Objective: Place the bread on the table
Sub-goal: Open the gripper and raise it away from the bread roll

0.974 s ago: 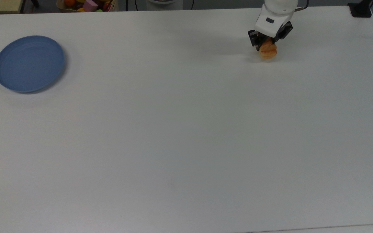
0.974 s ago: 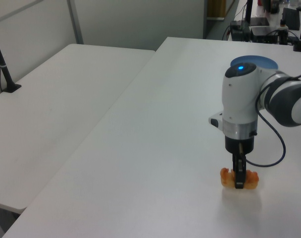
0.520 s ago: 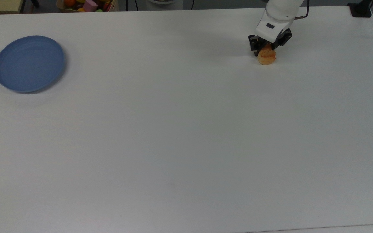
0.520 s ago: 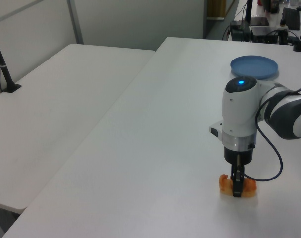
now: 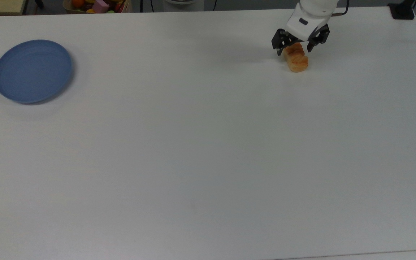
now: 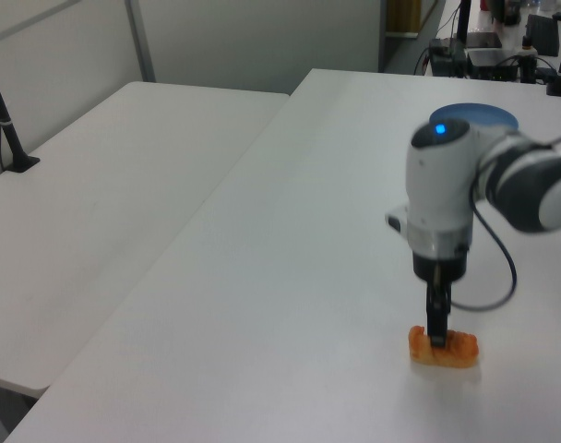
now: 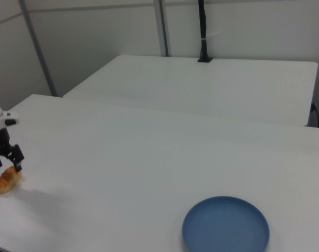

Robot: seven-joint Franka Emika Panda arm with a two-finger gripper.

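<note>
Golden-orange and ridged, the bread point(image 5: 296, 60) lies flat on the white table point(image 5: 200, 151), close to the far edge in the top view and toward the top view's right. My gripper point(image 5: 300, 44) hangs over the end of the loaf nearest that far edge, its black fingers point(image 5: 277, 42) spread apart with one on either side of the crust — I hold nothing between them. In the left view the bread point(image 6: 443, 346) sits low in the picture on the table point(image 6: 290, 277), and my gripper point(image 6: 435, 337) points straight down at it from the white wrist, with the tips right at the top of the loaf; from this side I cannot tell whether they touch it or stand just clear. In the right view the bread point(image 7: 7, 179) rests near the right view's left edge on the table point(image 7: 149, 173), and my gripper point(image 7: 8, 159) hangs just above its upper end, fingers parted. A round blue plate point(image 5: 33, 71) sits well apart from all this — at the top view's left, at the far end of the table behind my arm in the left view point(image 6: 472, 121), and in the foreground of the right view point(image 7: 225, 226). It has nothing on it.
</note>
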